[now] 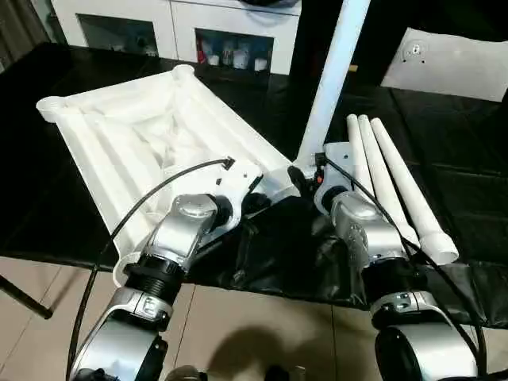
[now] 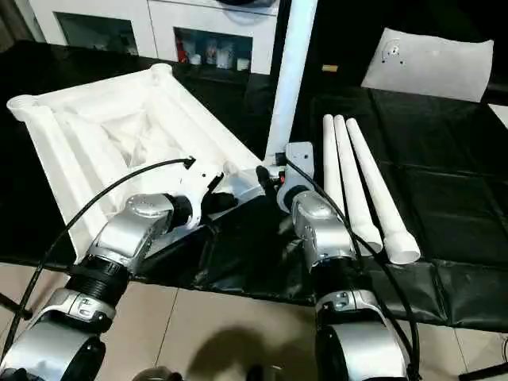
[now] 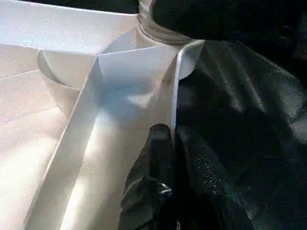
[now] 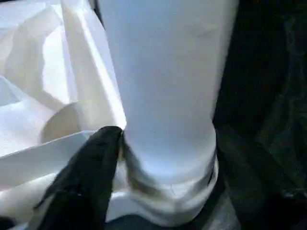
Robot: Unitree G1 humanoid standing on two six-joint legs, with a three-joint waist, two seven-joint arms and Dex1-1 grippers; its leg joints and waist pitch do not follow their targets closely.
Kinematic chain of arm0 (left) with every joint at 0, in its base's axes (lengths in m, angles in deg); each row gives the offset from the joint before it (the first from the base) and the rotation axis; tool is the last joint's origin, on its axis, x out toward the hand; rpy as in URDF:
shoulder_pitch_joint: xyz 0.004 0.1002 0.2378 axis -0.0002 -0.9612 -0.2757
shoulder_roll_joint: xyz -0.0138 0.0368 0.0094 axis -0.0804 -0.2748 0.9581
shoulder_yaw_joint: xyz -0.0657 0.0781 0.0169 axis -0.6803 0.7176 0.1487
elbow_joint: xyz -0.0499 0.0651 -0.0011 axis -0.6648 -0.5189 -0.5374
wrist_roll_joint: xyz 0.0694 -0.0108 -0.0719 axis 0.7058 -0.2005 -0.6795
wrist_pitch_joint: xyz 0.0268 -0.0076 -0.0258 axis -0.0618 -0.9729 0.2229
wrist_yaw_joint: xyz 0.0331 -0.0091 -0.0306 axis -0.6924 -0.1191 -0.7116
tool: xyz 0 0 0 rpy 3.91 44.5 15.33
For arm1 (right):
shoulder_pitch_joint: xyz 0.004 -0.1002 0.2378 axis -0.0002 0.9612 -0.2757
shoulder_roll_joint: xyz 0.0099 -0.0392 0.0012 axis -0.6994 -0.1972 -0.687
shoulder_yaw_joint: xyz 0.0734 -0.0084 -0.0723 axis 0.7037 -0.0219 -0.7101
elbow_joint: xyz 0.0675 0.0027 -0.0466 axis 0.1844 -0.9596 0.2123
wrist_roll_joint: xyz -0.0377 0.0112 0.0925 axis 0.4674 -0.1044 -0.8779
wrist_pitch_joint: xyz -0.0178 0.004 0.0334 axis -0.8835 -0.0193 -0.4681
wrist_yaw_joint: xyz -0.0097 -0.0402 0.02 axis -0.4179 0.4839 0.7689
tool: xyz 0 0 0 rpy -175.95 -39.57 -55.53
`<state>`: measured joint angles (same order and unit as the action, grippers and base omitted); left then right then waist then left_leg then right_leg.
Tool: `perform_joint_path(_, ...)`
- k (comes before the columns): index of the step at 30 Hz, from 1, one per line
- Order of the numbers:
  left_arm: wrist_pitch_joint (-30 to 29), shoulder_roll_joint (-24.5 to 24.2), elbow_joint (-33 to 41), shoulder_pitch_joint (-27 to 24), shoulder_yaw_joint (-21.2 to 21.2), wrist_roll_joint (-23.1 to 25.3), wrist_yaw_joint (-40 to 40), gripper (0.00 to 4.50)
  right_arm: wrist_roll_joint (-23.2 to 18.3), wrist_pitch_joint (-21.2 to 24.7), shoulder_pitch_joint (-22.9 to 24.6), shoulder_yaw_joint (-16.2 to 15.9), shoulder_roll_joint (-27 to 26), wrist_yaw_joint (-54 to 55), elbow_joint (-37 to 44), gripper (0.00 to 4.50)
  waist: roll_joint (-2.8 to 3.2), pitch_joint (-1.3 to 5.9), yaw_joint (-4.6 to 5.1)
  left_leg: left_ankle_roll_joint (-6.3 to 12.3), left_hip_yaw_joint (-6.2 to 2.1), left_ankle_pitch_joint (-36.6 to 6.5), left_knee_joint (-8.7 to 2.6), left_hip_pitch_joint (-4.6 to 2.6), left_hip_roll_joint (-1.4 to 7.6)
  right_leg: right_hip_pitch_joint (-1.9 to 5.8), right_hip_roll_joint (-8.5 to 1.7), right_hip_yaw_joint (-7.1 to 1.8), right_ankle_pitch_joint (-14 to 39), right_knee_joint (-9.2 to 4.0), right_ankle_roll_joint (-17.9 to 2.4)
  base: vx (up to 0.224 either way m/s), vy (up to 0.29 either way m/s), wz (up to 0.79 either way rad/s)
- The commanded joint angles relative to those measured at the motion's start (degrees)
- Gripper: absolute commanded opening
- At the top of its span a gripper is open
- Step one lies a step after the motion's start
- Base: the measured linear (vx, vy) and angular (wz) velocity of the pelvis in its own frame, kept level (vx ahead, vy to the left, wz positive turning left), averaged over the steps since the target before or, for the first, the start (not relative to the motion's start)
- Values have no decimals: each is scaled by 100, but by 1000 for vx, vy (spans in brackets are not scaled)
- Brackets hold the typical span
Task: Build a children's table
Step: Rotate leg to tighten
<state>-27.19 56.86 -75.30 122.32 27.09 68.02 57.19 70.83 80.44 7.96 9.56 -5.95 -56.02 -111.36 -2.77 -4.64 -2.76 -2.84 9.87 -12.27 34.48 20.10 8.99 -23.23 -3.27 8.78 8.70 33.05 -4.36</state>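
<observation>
The children's table's white tabletop [image 1: 119, 135] lies upside down on the black cloth, ribs up, with round sockets at its corners. One white leg [image 1: 329, 79] stands upright in the near right corner socket [image 4: 163, 191]. Three more legs [image 1: 389, 182] lie side by side to the right of it. My left gripper [image 3: 170, 134] is shut on the tabletop's thin rim wall, close to that socket. My right gripper [image 1: 305, 178] is opening beside the upright leg's base; one black finger [image 4: 96, 163] is at the leg's side, and the other is hidden behind it.
A white cabinet [image 1: 182, 32] with dark compartments stands behind the table. A white slab [image 1: 448, 59] lies at the far right. The black cloth [image 1: 286, 254] hangs over the table's front edge, with tiled floor below. A dark stand leg [image 1: 24, 298] crosses the lower left.
</observation>
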Motion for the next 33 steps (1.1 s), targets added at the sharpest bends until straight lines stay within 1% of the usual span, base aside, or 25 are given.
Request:
perform_joint_path(1,271,228,447,188,-86,-218,-162,0,-215,138,168,-423,-332,-594,-44,371,-19,450,1,880,-180,12,-335,53,465,469,-714,-472,1397,-376,-536,0,0,0)
perform_joint_path(3,293,171,451,178,-76,-217,-135,0,-211,104,203,-398,-271,-640,-26,387,-14,449,57,881,-178,-60,-325,54,452,461,-721,-469,1555,-420,-508,0,0,0)
perform_joint_path(4,328,124,450,165,-54,-215,-85,0,-191,71,247,-391,-214,-691,27,396,-22,461,40,859,-172,-4,-323,34,459,438,-722,-484,1572,-425,-489,0,0,0)
perform_joint_path(5,393,73,446,149,-27,-209,-17,0,-181,56,297,-394,-148,-758,96,396,-33,460,41,856,-175,29,-326,37,445,444,-699,-477,1548,-401,-494,0,0,0)
perform_joint_path(6,505,-55,475,87,31,-235,224,0,-237,11,427,-364,31,-997,305,405,-17,449,21,885,-172,55,-330,10,470,416,-695,-484,1493,-400,-531,0,0,0)
perform_joint_path(8,532,-90,486,66,42,-245,296,0,-267,-1,464,-350,84,-1071,372,422,-18,441,9,918,-189,45,-337,12,501,416,-700,-489,1402,-373,-534,0,0,0)
perform_joint_path(9,658,-211,489,16,94,-225,487,0,-318,-12,564,-325,261,-1276,548,434,-14,451,12,920,-187,55,-333,12,498,419,-708,-488,1359,-364,-580,0,0,0)
perform_joint_path(11,759,-336,481,-25,131,-233,683,0,-351,-17,649,-294,455,-1479,717,444,-24,437,-14,915,-171,-36,-333,12,470,431,-712,-494,1532,-405,-494,0,0,0)
perform_joint_path(14,1034,-644,388,-84,205,-229,1112,0,-448,-37,800,-251,912,-1986,1080,444,-3,437,-51,879,-179,-46,-338,6,466,423,-698,-481,1648,-419,-425,0,0,0)
perform_joint_path(15,1220,-815,317,-106,265,-209,1365,0,-489,-53,858,-270,1158,-2294,1251,444,-24,444,-73,892,-182,6,-336,9,473,434,-697,-494,1585,-402,-371,0,0,0)
perform_joint_path(16,1358,-962,257,-125,317,-207,1608,0,-510,-77,908,-314,1385,-2601,1400,444,-22,449,-81,901,-186,22,-335,2,478,429,-691,-492,1548,-392,-371,0,0,0)
perform_joint_path(18,1457,-1048,220,-134,348,-205,1750,0,-524,-92,936,-340,1515,-2789,1482,444,-28,443,-76,939,-181,31,-333,7,475,414,-681,-496,1479,-376,-354,0,0,0)
perform_joint_path(19,1509,-1095,203,-139,366,-209,1823,0,-532,-93,953,-350,1581,-2890,1529,444,-34,441,-81,922,-166,-26,-331,8,451,421,-689,-493,1592,-395,-336,0,0,0)
perform_joint_path(20,1607,-1172,183,-151,408,-208,1972,0,-540,-115,969,-371,1682,-3047,1575,444,-37,439,-78,903,-164,-52,-333,7,449,423,-689,-492,1660,-405,-335,0,0,0)
perform_joint_path(21,1832,-1323,136,-171,506,-189,2250,0,-547,-157,990,-412,1864,-3318,1642,444,-39,433,-85,871,-158,-117,-330,15,435,425,-680,-477,1821,-434,-320,0,0,0)
perform_joint_path(22,2048,-1476,81,-194,613,-165,2557,0,-557,-189,1009,-476,2045,-3574,1699,444,-62,457,-90,879,-164,-122,-325,13,434,437,-679,-470,1846,-431,-298,0,0,0)
perform_joint_path(23,2127,-1530,60,-202,652,-156,2668,0,-561,-199,1016,-500,2110,-3665,1719,444,-58,452,-96,898,-166,-121,-330,13,439,434,-683,-474,1867,-435,-276,0,0,0)
perform_joint_path(24,2281,-1635,17,-217,724,-141,2889,0,-573,-209,1028,-553,2233,-3837,1756,444,-23,464,-120,913,-170,-85,-325,-13,455,412,-680,-476,1833,-430,-298,0,0,0)
perform_joint_path(25,2368,-1696,-8,-217,767,-149,3049,0,-550,-292,1032,-612,2315,-3969,1764,444,-29,463,-136,907,-171,-40,-330,-13,482,405,-678,-486,1729,-408,-329,0,0,0)
perform_joint_path(27,2435,-1745,-41,-206,805,-164,3174,0,-516,-373,1037,-677,2389,-4072,1770,444,-29,464,-170,881,-171,-35,-331,-19,491,403,-686,-483,1705,-398,-359,0,0,0)
perform_joint_path(28,2587,-1840,-112,-172,877,-214,3479,0,-462,-504,1073,-865,2570,-4443,1802,444,-25,465,-212,829,-159,-87,-331,-24,485,404,-692,-482,1751,-399,-374,0,0,0)
perform_joint_path(29,2668,-1871,-147,-152,904,-225,3597,0,-446,-551,1088,-932,2631,-4602,1814,444,-30,462,-220,818,-156,-99,-336,-28,492,405,-698,-490,1764,-406,-374,0,0,0)
perform_joint_path(30,2792,-1955,-204,-106,986,-225,3907,0,-396,-589,1098,-1063,2745,-4946,1811,444,-34,468,-242,807,-156,-125,-333,-16,485,416,-696,-482,1785,-403,-369,0,0,0)
perform_joint_path(32,2924,-1985,-253,-75,1026,-196,3990,0,-378,-603,1091,-1107,2777,-5058,1793,444,-43,474,-248,779,-159,-118,-335,-3,501,424,-704,-484,1779,-390,-353,0,0,0)
perform_joint_path(33,3051,-2009,-370,-12,1077,-158,4071,0,-389,-625,1077,-1180,2822,-5220,1764,444,-50,473,-254,767,-152,-174,-328,0,475,430,-694,-470,1887,-420,-308,0,0,0)
